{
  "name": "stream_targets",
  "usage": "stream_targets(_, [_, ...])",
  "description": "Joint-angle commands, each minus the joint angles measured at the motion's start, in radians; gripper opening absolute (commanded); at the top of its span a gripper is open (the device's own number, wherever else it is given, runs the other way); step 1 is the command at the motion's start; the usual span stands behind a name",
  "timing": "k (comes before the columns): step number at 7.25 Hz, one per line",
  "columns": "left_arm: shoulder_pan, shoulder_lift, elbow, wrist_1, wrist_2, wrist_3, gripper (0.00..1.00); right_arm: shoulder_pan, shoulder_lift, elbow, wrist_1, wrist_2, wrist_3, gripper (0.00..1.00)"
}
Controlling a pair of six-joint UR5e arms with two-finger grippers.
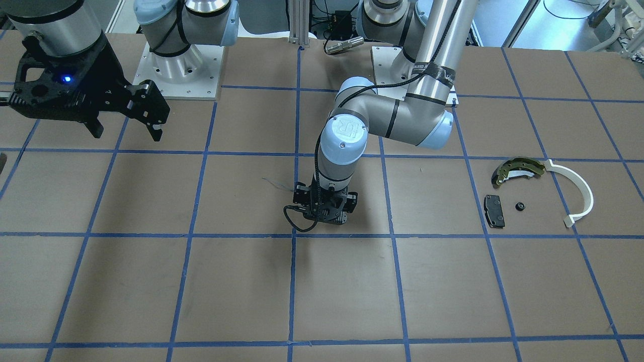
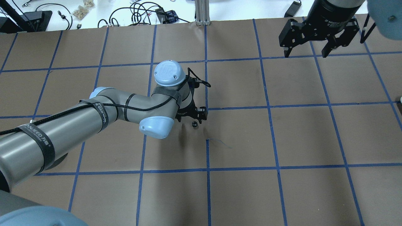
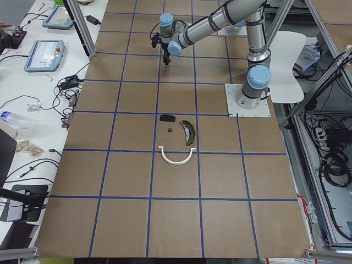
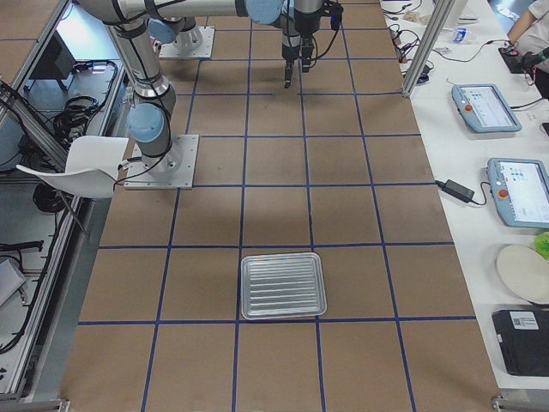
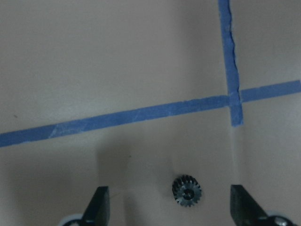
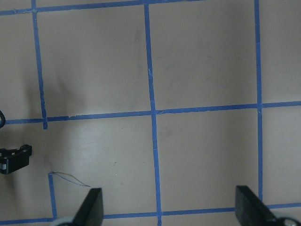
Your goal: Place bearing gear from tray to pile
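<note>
Gear point(image 5: 187, 190) lies flat on the table point(image 1: 151, 281) near its middle, just beside a crossing of blue tape point(image 5: 233, 99). It is in neither the tray nor the pile. The left gripper point(image 5: 170, 207) hangs low over it, pointing straight down. Its fingers point(image 5: 99, 205) are spread wide, one on each side of the gear and touching nothing. The gear sits closer to one finger than the other and nothing grips it.

The pile point(image 1: 533, 193) is on the table's left half, well apart from the gear. It is made up of an olive-gold shoe point(image 1: 518, 170), a white strip point(image 1: 583, 193) with one end just beside the shoe, and a black pad point(image 1: 494, 210). A small black round part point(image 1: 519, 205) lies between pad and strip; it is too small to make out.

The tray point(image 4: 283, 285) sits on the table's right half, toward the right end.

The right gripper point(image 2: 306, 52) hangs high above the table's right half. Its fingers are wide apart and hold nothing.
</note>
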Motion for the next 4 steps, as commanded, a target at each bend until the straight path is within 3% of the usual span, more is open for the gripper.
stream_targets(1, [-0.002, -0.006, -0.002, 0.004, -0.002, 0.000, 0.75, 0.000, 0.002, 0.004, 0.006, 0.001, 0.000, 1.00])
stream_targets(2, [-0.002, -0.008, -0.003, 0.004, -0.003, 0.000, 0.68, 0.000, 0.003, 0.006, 0.002, 0.000, 0.000, 1.00])
stream_targets(4, [-0.002, -0.008, -0.003, 0.004, -0.005, 0.000, 0.67, 0.000, 0.008, 0.007, -0.044, -0.011, -0.001, 1.00])
